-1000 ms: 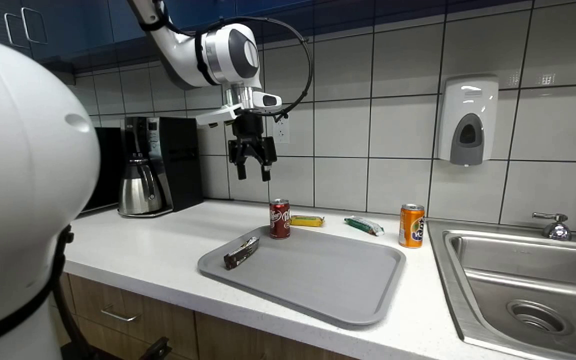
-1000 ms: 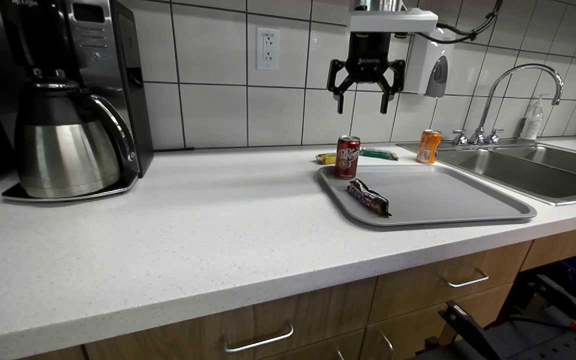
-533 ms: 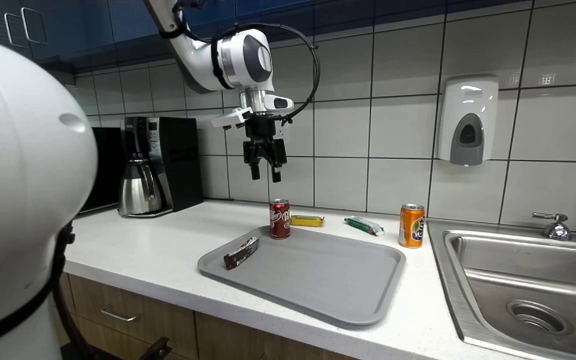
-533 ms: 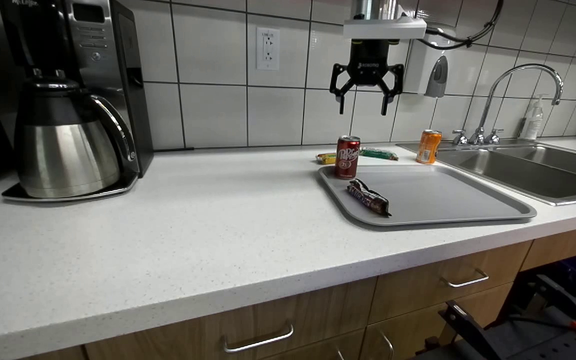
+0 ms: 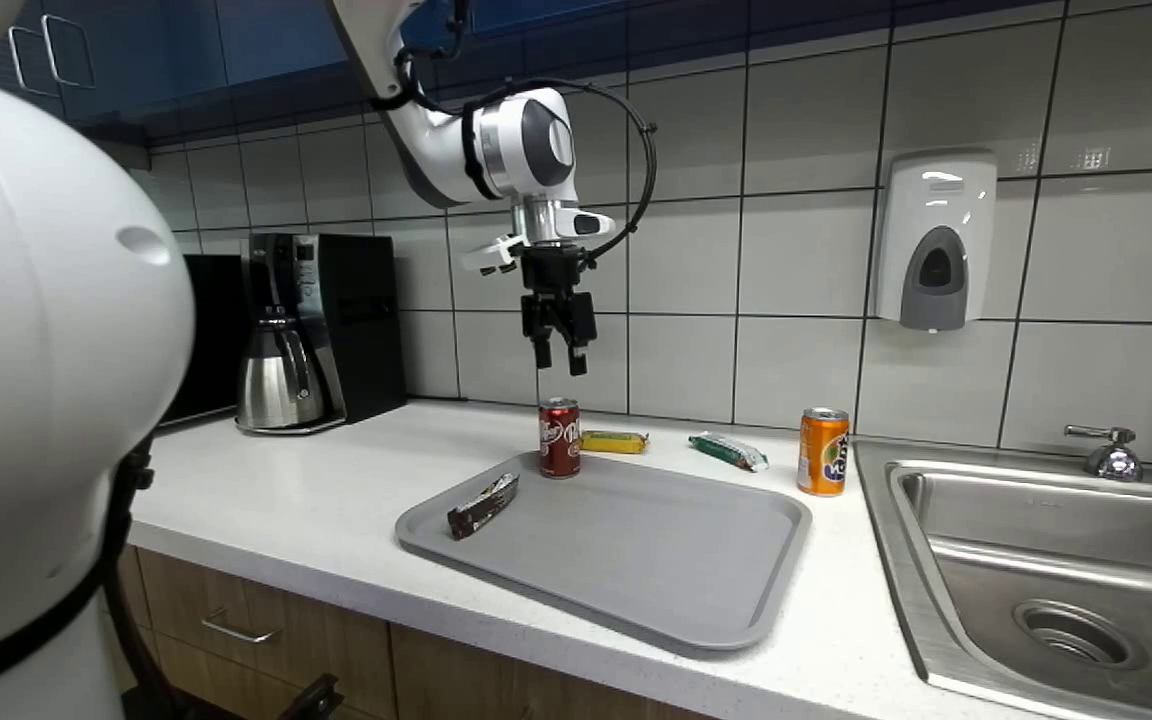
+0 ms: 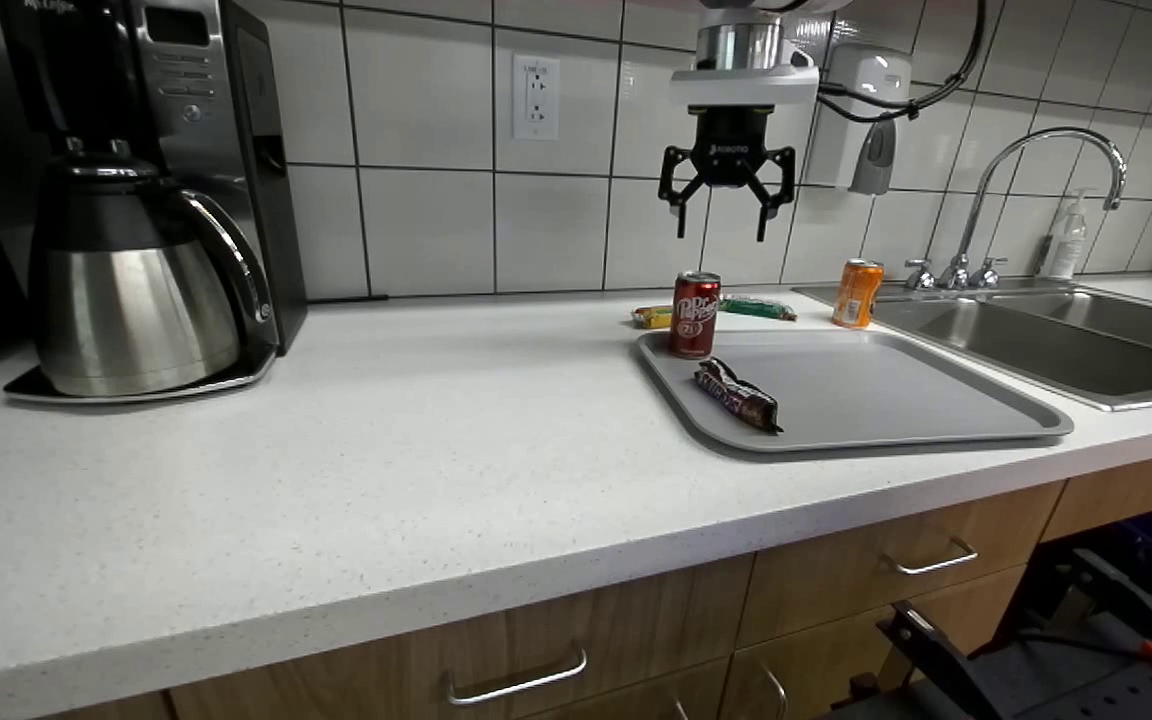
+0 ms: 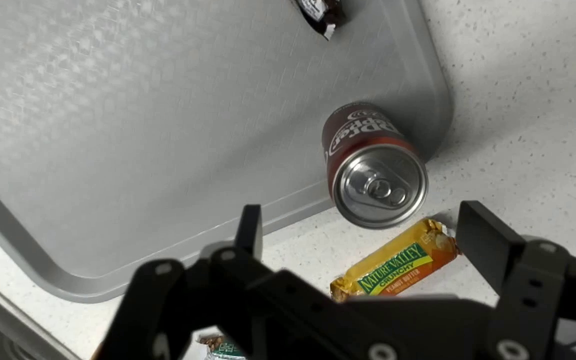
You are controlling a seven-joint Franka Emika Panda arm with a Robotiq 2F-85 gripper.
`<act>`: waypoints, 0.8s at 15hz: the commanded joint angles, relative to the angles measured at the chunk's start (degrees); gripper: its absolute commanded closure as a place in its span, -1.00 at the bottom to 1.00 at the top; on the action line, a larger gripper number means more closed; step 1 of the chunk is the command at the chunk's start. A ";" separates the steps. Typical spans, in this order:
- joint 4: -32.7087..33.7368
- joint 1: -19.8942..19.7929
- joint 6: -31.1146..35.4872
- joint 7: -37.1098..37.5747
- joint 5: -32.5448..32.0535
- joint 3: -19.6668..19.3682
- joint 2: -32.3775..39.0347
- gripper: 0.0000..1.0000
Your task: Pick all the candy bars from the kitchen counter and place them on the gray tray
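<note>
The dark bar [image 5: 483, 506] lies on the gray tray [image 5: 636, 560], near one end of it. The yellow bar [image 5: 614, 442] lies on the kitchen counter [image 5: 336, 490] behind the tray, beside the dark red can. The green bar [image 5: 728, 451] also lies on the counter behind the tray. In an exterior view the can partly hides the yellow bar [image 6: 652, 318]. My gripper [image 6: 721, 232] is open and empty, in the air above the can and the yellow bar. In the wrist view the yellow bar [image 7: 398, 260] shows between the open fingers; the green bar [image 7: 227, 348] is mostly hidden.
The dark red can [image 5: 560, 438] stands upright on the tray's back corner, close to the yellow bar. An orange can [image 5: 823, 452] stands between the tray and the steel sink [image 5: 1066, 560]. A coffee maker [image 6: 136, 230] stands at the far end. A tiled wall is behind.
My gripper has moved right in an exterior view and come down a little, staying open. The bars, cans and tray have not moved.
</note>
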 commanded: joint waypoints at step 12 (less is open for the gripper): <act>16.00 0.70 -2.13 11.69 2.94 -2.23 14.48 -1.00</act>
